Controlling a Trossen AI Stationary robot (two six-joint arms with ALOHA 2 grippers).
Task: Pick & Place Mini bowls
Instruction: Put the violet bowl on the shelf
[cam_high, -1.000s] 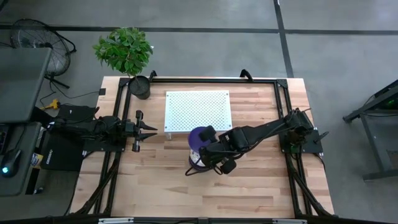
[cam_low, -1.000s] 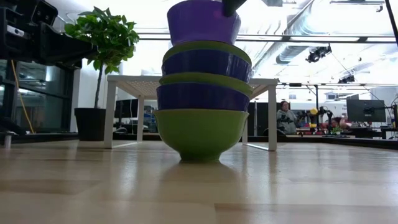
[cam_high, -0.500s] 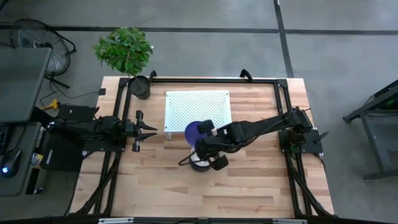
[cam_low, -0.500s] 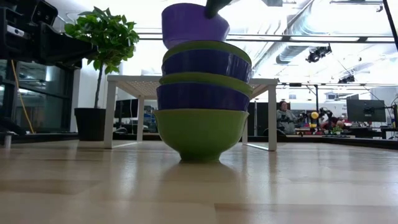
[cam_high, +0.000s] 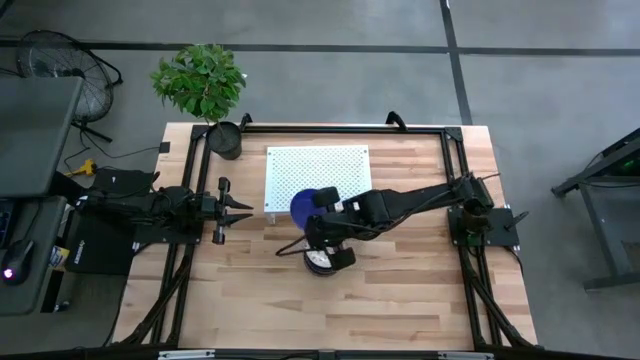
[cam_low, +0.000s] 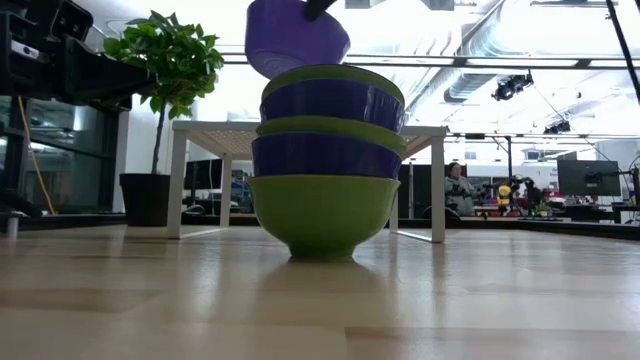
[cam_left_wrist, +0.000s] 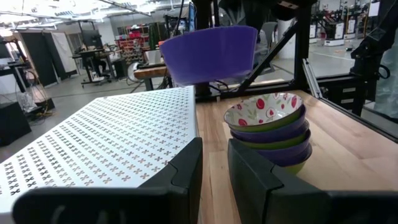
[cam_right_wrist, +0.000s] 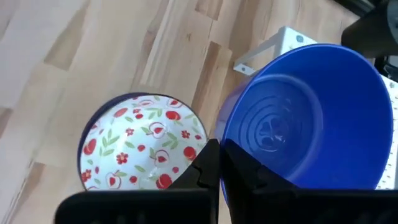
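Observation:
A stack of mini bowls (cam_low: 325, 160) stands on the wooden table, green and deep blue outside. Its top bowl (cam_right_wrist: 146, 149) is cream-white inside with a red-and-green print. The stack also shows in the high view (cam_high: 320, 261) and the left wrist view (cam_left_wrist: 268, 127). My right gripper (cam_high: 318, 216) reaches in from the table's right and is shut on a deep blue bowl (cam_high: 304, 205). That bowl hangs tilted above the stack's left side (cam_low: 297, 38). My left gripper (cam_left_wrist: 214, 165) waits at the table's left (cam_high: 238, 209), its fingers a narrow gap apart. My right gripper pinches the blue bowl by its rim (cam_right_wrist: 225, 163), one finger (cam_right_wrist: 249, 177) inside the bowl and one (cam_right_wrist: 204, 168) outside. The fingers come from above, slanting from the table's right. The bowl is lifted clear of the stack and tipped, as the left wrist view (cam_left_wrist: 211, 53) shows.
A white perforated rack on legs (cam_high: 318, 178) stands just beyond the stack toward the far edge; the held bowl hangs by its near edge. A black plant pot (cam_high: 225, 141) sits at the far left corner. Bare wood lies near and right of the stack.
My right gripper has carried the blue bowl, already off the stack, farther toward the table's left, closer to the rack. The bowl has tipped from hanging roughly level just above the stack to a clear tilt. The stack itself has stayed put.

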